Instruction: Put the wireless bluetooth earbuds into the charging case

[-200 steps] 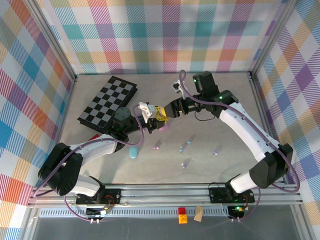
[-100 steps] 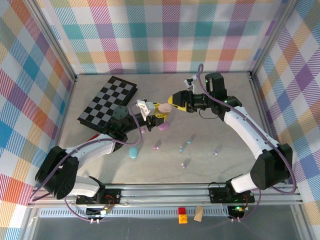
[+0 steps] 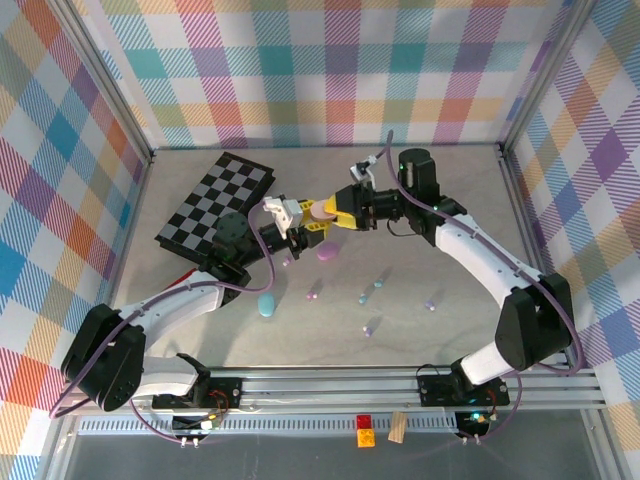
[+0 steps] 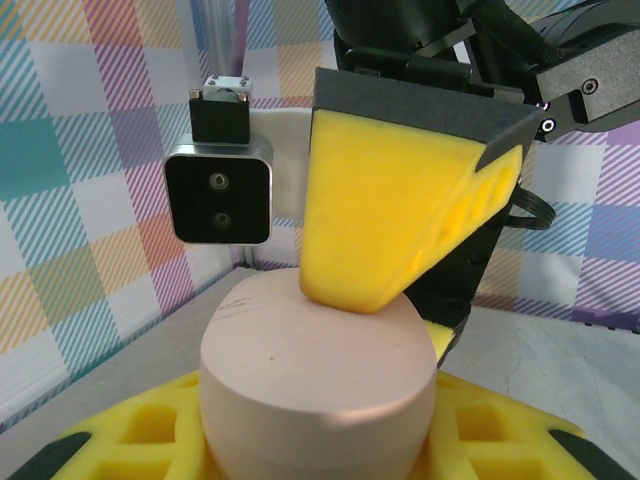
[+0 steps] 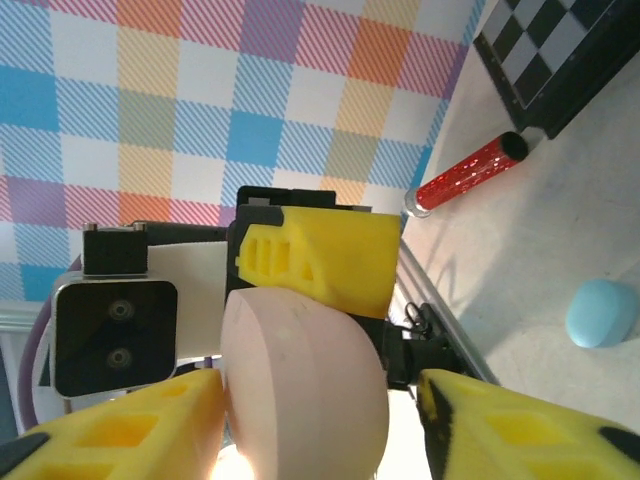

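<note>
Chessboard [image 3: 215, 205] left, earbuds [image 3: 368, 292] mid-table

We see bright, even overhead light and soft shadows on the grey tabletop [image 3: 450, 345]; the round pale-pink plastic case [image 5: 300, 380] looks soft close up, with glare beneath it.

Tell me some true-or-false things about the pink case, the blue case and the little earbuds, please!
1. The left gripper grips the pink case. True.
2. The blue case sits on the chessboard. False: it lies on the table, off the board.
3. The fingers of the right gripper straddle the pink case. True.
4. All the earbuds are tucked inside a case. False: several lie loose on the table.
</note>
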Robot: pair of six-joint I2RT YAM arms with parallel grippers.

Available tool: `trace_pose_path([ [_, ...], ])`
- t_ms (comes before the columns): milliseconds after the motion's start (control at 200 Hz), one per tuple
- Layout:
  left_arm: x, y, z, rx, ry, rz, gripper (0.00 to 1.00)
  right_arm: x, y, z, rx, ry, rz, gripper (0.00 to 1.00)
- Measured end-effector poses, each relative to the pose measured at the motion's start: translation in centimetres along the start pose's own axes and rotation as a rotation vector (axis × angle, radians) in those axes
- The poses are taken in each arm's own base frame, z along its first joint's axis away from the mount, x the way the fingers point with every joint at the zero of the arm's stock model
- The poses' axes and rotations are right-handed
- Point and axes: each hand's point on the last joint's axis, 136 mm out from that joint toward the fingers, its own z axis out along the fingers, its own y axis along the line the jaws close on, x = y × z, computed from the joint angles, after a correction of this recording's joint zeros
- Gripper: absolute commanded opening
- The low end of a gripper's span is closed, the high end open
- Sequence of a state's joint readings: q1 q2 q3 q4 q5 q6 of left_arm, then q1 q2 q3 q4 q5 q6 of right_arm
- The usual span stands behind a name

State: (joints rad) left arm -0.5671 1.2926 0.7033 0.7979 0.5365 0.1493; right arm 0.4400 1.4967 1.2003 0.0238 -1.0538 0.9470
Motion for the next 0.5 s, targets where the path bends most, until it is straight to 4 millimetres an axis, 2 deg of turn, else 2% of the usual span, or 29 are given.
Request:
trace_pose_path([
  [325,-0.35,-0.2,0.13,0.003,-0.015,0.005,0.28,0.01,0.59,0.02,-0.032,0.007,0.008,0.31],
  [500,-0.2,-0.19,0.15,0.003,-0.011,0.006,0.28,0.02,0.5,0.04,-0.038,0.004,-0.003,0.28],
])
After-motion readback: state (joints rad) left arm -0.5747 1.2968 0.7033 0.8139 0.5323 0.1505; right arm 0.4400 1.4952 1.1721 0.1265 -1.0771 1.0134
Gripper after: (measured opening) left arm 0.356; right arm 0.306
